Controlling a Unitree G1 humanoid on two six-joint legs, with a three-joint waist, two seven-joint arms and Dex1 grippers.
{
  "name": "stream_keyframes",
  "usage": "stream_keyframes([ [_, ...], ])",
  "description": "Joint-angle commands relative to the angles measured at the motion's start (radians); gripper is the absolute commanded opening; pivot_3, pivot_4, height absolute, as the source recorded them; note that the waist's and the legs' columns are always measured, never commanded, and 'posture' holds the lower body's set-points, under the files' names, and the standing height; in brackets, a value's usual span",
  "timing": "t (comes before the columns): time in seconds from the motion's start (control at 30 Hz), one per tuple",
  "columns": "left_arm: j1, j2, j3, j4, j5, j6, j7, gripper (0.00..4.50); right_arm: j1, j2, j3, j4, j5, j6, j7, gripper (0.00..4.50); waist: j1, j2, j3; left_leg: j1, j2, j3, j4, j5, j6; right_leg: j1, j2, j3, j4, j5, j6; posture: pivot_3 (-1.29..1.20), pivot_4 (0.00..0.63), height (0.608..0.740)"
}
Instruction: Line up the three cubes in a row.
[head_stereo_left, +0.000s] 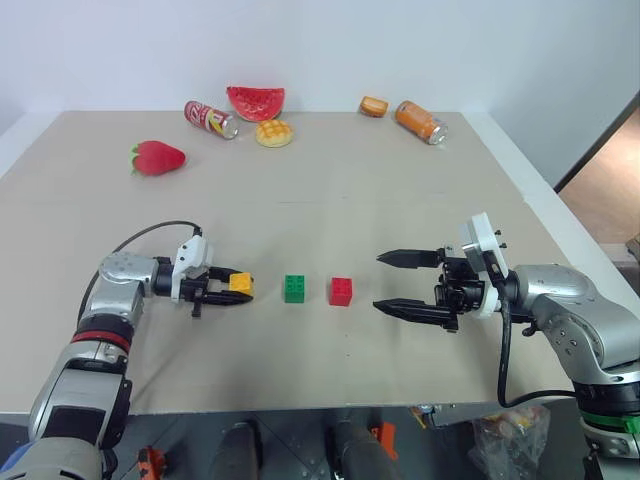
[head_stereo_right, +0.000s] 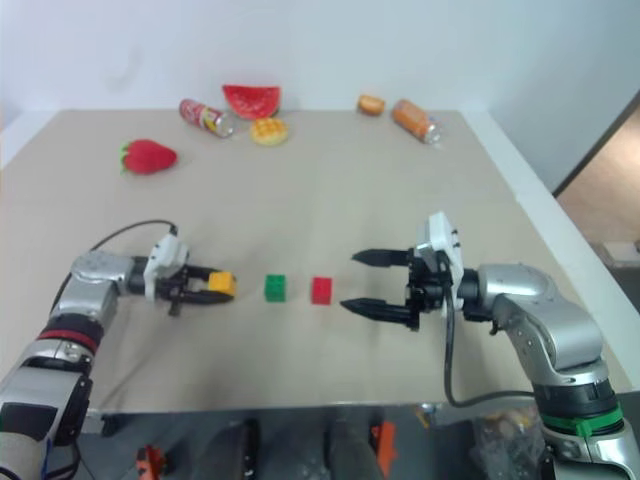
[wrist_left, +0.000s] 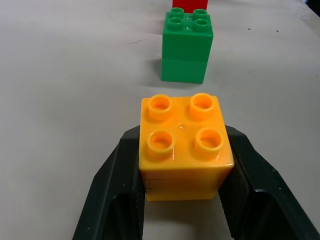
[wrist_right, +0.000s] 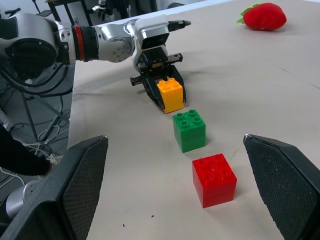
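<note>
Three studded cubes sit in a row near the table's front edge: yellow-orange, green, red. My left gripper is shut on the yellow-orange cube, which rests on or just above the table; I cannot tell which. The green cube stands a short gap beyond it, with the red cube behind. My right gripper hangs wide open to the right of the red cube, with nothing between its fingers. The right wrist view also holds the green cube and yellow-orange cube.
Along the far side of the table lie a strawberry, a red can, a watermelon slice, a small waffle-like toy, an orange bread-like toy and an orange can. The table's right edge borders open floor.
</note>
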Motion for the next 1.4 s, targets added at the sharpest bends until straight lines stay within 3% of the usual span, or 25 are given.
stream_keyframes([
  [0.03, -0.049, -0.005, -0.022, 0.021, -0.012, -0.035, -0.013, 1.35, 0.003, -0.004, -0.014, -0.032, 0.007, -0.006, -0.008, 4.50, 0.001, 0.000, 0.000, 0.000, 0.000, 0.000, 0.000, 0.000, 0.000, 0.000, 0.000, 0.000, 0.000, 0.000, 0.000, 0.00, 0.150, 0.740],
  [1.23, -0.052, 0.033, -0.106, 0.044, -0.068, -0.058, -0.013, 1.35, 0.020, -0.012, -0.022, -0.053, 0.017, 0.004, -0.029, 4.50, 0.001, 0.000, 0.000, 0.000, 0.000, 0.000, 0.001, 0.000, 0.000, 0.000, 0.000, 0.000, 0.000, 0.001, 0.002, 0.00, 0.150, 0.740],
  [1.3, -0.055, 0.026, -0.103, 0.051, -0.063, -0.055, -0.013, 2.44, 0.020, -0.012, -0.023, -0.053, 0.017, 0.004, -0.028, 4.50, 0.001, 0.000, 0.000, 0.000, 0.000, 0.000, 0.001, 0.000, 0.000, 0.000, 0.000, 0.000, 0.000, 0.001, 0.002, 0.00, 0.150, 0.740],
  [1.4, -0.065, 0.010, -0.085, 0.075, -0.048, -0.076, -0.013, 3.45, 0.020, -0.011, -0.023, -0.053, 0.017, 0.004, -0.029, 4.50, 0.001, 0.000, 0.000, 0.000, 0.000, 0.000, 0.001, 0.000, 0.000, 0.000, 0.000, 0.000, 0.000, 0.001, 0.002, 0.00, 0.150, 0.740],
])
